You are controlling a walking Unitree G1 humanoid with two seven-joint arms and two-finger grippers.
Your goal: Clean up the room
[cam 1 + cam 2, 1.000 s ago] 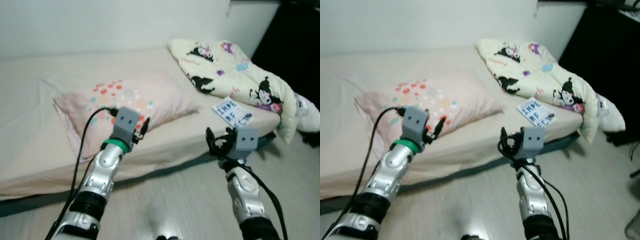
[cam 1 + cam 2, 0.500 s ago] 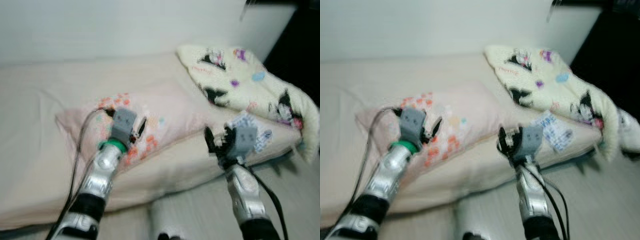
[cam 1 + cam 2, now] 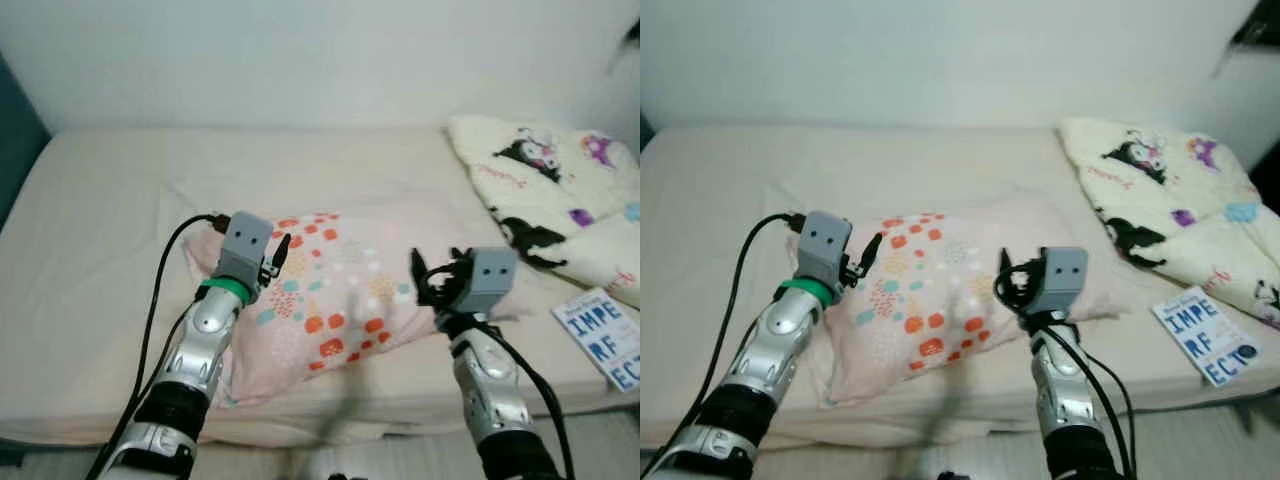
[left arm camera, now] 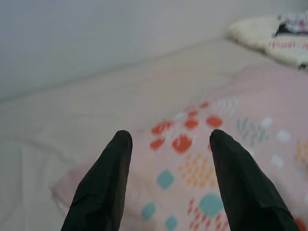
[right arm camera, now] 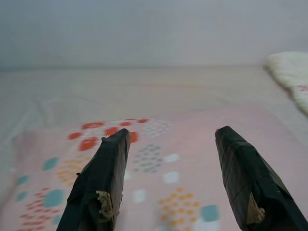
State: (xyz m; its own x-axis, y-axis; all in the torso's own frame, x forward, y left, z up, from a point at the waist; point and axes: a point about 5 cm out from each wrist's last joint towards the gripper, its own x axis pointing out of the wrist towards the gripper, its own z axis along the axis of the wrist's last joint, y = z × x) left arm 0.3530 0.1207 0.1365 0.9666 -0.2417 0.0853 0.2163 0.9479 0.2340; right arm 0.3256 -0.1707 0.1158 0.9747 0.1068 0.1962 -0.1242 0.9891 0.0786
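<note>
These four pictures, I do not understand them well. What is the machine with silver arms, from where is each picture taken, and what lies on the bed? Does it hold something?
The machine is a humanoid robot that tidies rooms. Two pictures come from the two eyes of a camera on its head, looking down at a bed; they show the same scene. The other two come from small cameras on its wrists, each looking along that gripper's two black fingers.

The left gripper and the right gripper are both open and hold nothing. Both are raised over a pink pillow with coloured spots, which lies in the middle of the bed.

To the robot's right lies a crumpled cream blanket with cartoon figures, and nearer the bed's edge a white book with blue letters.
</note>
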